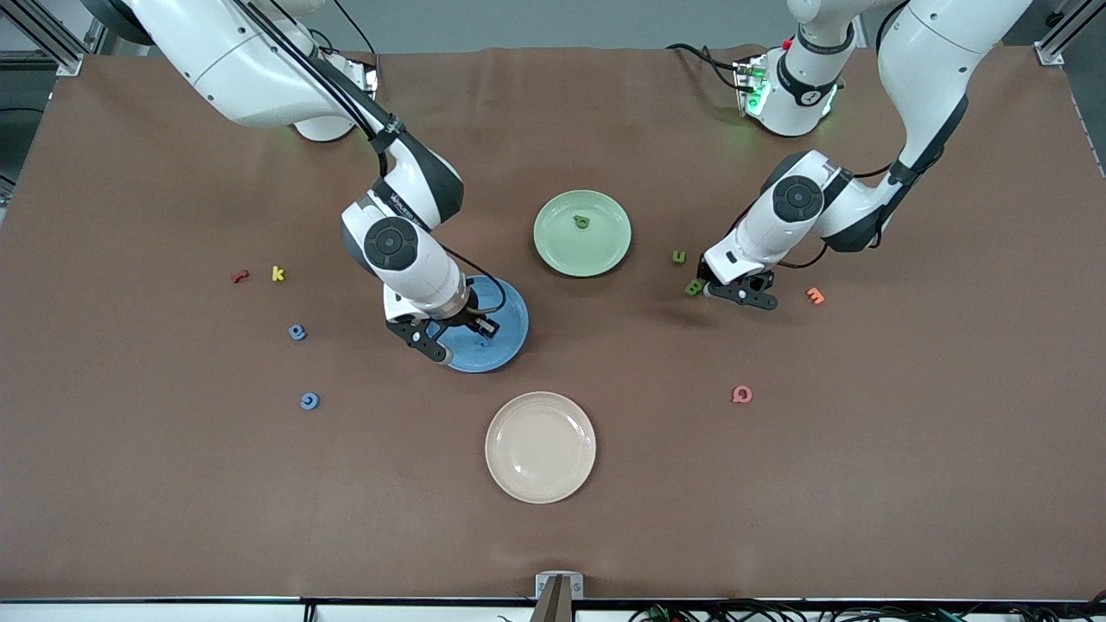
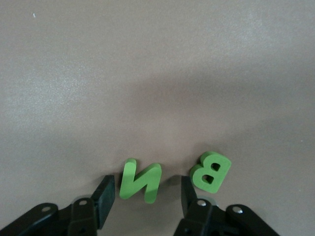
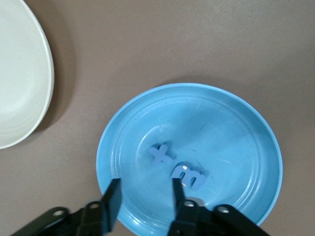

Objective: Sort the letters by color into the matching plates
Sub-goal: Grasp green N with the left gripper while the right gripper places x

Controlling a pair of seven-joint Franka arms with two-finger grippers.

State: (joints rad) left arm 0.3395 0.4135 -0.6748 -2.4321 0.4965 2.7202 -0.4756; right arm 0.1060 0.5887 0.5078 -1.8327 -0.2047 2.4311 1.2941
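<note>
Because the green N (image 2: 141,181) is lying between its spread jaws on the table, the left gripper (image 2: 142,196) is straddling it for a pinch; the green B (image 2: 211,171) is lying just beside. Right gripper (image 3: 142,196) is hanging with jaws apart over the blue plate (image 3: 246,128), where the blue x (image 3: 161,154) and m (image 3: 189,177) are resting. Green plate (image 1: 605,250) is holding one letter.

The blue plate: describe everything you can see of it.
The blue plate is round, shallow and medium blue, with a raised rim and a smooth, faintly scuffed, plastic-looking surface. It sits flat on the brown table, farther from the front camera than the cream plate. Two blue letters, an x and an m, lie in it side by side. The right gripper hangs over it, fingers apart around nothing.
</note>
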